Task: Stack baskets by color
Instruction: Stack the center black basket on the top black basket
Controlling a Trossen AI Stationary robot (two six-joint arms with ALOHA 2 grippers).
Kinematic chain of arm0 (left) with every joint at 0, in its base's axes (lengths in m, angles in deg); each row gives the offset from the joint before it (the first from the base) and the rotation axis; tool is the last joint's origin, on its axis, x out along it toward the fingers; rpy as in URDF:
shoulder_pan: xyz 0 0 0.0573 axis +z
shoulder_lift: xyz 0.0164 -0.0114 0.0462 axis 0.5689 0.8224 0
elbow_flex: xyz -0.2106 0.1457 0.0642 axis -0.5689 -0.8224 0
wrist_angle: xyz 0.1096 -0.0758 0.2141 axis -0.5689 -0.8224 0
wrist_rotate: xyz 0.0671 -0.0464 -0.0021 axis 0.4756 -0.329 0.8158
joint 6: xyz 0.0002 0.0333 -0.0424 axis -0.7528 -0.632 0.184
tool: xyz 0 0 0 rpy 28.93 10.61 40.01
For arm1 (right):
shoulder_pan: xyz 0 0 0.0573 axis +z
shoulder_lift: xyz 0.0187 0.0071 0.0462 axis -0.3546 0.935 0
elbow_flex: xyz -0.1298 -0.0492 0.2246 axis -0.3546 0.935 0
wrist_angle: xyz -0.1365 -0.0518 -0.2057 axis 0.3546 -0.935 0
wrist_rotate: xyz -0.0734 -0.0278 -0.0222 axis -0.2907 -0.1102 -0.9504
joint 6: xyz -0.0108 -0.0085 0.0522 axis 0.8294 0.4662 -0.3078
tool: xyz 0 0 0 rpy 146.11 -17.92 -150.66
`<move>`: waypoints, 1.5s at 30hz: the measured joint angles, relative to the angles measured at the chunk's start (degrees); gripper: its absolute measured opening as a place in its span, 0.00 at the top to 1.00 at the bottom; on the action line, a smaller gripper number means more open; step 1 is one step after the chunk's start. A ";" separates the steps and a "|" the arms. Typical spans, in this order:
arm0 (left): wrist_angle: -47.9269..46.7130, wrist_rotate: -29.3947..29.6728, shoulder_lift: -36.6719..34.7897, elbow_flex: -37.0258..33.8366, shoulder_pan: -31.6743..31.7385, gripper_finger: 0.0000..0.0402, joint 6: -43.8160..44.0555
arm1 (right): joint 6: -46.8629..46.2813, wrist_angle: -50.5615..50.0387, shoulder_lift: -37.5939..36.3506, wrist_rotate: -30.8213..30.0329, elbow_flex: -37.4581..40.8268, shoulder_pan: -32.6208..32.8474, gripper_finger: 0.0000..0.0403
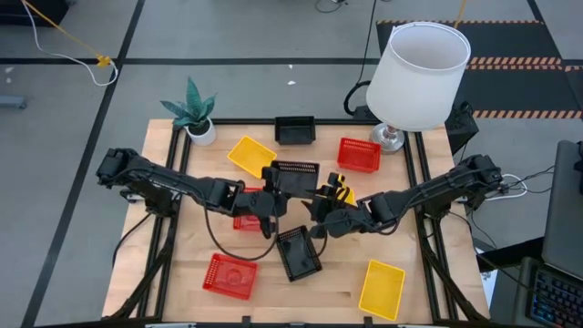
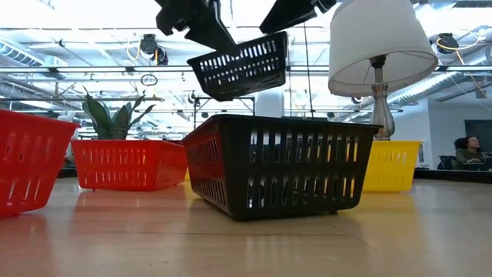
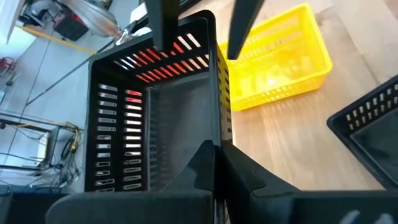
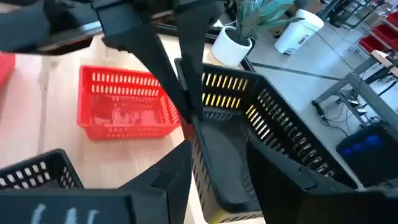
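One black basket [image 1: 296, 176] hangs in the air over the table's middle, tilted in the low view [image 2: 242, 65]. My left gripper [image 3: 217, 152] is shut on one wall of it. My right gripper [image 4: 217, 165] stands open at the other end of the same wall, one finger inside the basket and one outside. Below, a second black basket [image 2: 280, 165] sits on its bottom on the table [image 1: 299, 252]. A third black basket [image 1: 294, 129] sits at the far edge. Red baskets [image 1: 358, 153] [image 1: 228, 275] and yellow baskets [image 1: 250, 155] [image 1: 381, 289] lie scattered about. My left gripper pinches the black basket's long wall at its rim [image 3: 219, 134], near one end, one finger inside the basket and one outside. It comes slanting down from the table's left. The basket is lifted clear and tilted. My right gripper straddles that wall [image 4: 199, 146]; I cannot tell whether it touches.
A white lamp [image 1: 419, 73] stands at the far right and a potted plant [image 1: 194, 114] at the far left. Another red basket [image 1: 246, 219] lies under my left arm, and a yellow one [image 1: 342, 191] beside my right gripper. Bare wood shows along the near edge.
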State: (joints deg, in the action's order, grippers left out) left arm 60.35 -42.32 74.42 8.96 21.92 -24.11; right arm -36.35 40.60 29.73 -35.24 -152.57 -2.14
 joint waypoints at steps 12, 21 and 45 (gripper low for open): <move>1.87 -0.04 0.00 -0.01 -0.45 0.97 -0.69 | 1.33 -1.83 0.00 1.68 0.00 -0.06 0.64; 3.05 -0.70 0.00 -0.04 -1.16 0.98 -2.54 | 1.76 -3.11 -0.02 2.92 0.00 -0.06 0.76; 8.06 -0.90 0.02 -0.07 -2.16 0.77 -1.42 | 3.77 -5.40 0.00 4.65 0.09 -0.19 0.99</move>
State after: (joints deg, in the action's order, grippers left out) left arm 68.41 -43.22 74.44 8.90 19.76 -25.53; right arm -32.58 35.19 29.73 -30.59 -152.48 -2.33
